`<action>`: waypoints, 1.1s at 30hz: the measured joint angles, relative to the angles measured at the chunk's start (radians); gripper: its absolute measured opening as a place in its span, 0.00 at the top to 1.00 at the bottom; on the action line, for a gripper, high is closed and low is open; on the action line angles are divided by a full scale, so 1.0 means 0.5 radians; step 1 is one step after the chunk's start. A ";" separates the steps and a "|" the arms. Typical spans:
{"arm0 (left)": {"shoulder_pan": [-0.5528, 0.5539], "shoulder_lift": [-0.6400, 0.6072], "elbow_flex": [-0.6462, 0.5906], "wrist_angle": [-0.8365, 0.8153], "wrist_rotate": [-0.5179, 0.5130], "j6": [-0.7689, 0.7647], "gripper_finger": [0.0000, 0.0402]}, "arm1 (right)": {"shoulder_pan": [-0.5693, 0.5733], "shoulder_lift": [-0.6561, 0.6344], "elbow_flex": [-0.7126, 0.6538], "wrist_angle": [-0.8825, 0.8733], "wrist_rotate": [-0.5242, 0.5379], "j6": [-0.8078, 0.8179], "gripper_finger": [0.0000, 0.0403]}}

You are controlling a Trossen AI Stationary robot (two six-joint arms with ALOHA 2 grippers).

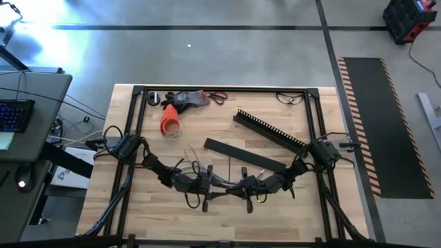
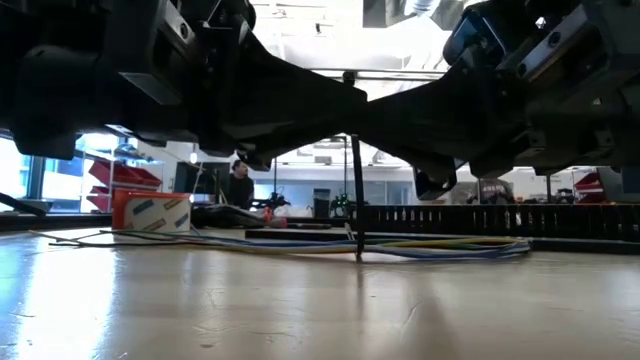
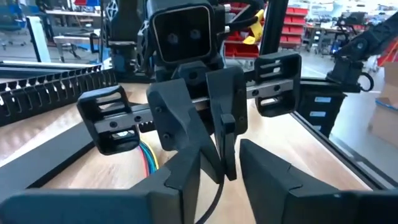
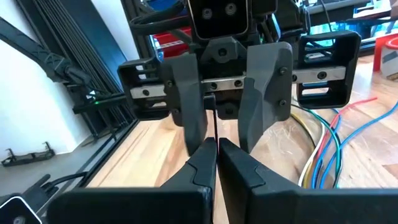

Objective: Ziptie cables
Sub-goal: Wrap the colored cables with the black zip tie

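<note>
right gripper [image 4: 215, 149]: fingers pressed together, pinching a thin black strap, apparently the zip tie [image 2: 356, 190]. Sits nose to nose with the left gripper near the table's front centre.
left gripper [image 3: 219, 163]: fingers partly apart, with the right gripper's tip and the strap between them. Can't tell if its pads touch the strap.
why face to face: my read is one side anchors the tie while the other works the tail; it takes two holds.
zip tie: stands upright from the bundle to the meeting grippers in the low view, so it looks looped and under tension.
cables [image 2: 300, 243]: flat on the table [image 1: 289, 213] under both grippers, a colourful bunch running side to side; the tie meets it about mid-run.
stage: judged mid-cinch, tie not visibly snug.
comb-toothed channel [image 1: 270, 129]: behind the arms, apart from the work.
flat black bar [image 1: 241, 156]: just behind the grippers, not involved.
orange item [image 1: 169, 121]: rear left, well clear.
</note>
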 joint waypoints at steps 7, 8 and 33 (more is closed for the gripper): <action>0.000 0.001 -0.001 0.021 -0.007 -0.007 0.93 | 0.001 0.000 0.000 0.001 0.008 -0.007 1.00; -0.001 0.001 -0.001 0.022 -0.007 -0.010 0.95 | 0.001 0.000 0.000 -0.001 0.008 -0.007 1.00; 0.005 -0.003 0.000 0.027 -0.007 -0.078 1.00 | 0.017 -0.218 0.001 -0.759 -0.115 0.248 0.43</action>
